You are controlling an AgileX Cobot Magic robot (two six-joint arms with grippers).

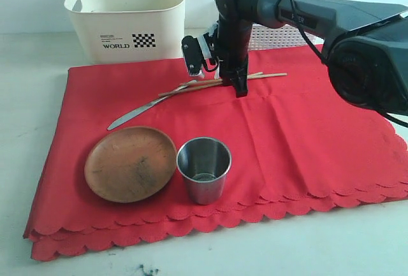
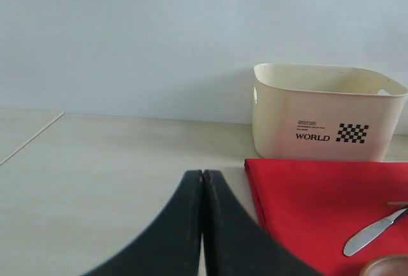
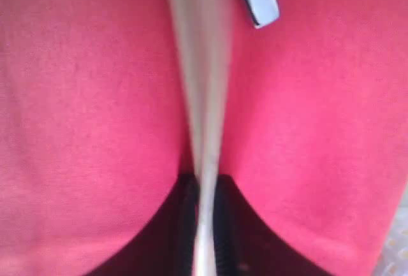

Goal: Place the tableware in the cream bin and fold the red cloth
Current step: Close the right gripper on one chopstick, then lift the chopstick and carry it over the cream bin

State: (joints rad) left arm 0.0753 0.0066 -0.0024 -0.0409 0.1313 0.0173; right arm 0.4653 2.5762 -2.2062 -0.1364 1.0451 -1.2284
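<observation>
Right tool (image 1: 240, 90), upper centre, clamped on the 2 chopsticks (image 1: 271, 75) on the red cloth (image 1: 299, 142). Left tool (image 2: 203, 177) pressed together over bare counter (image 2: 95, 161). Cream bin (image 1: 127, 27) upper left; wooden plate (image 1: 131, 163) and steel cup (image 1: 203, 169) lower left on cloth.

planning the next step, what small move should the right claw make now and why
Probably lift the right claw straight up: its jaws look closed on the chopsticks lying on the red cloth, and the cream bin they belong in stands further back.
</observation>
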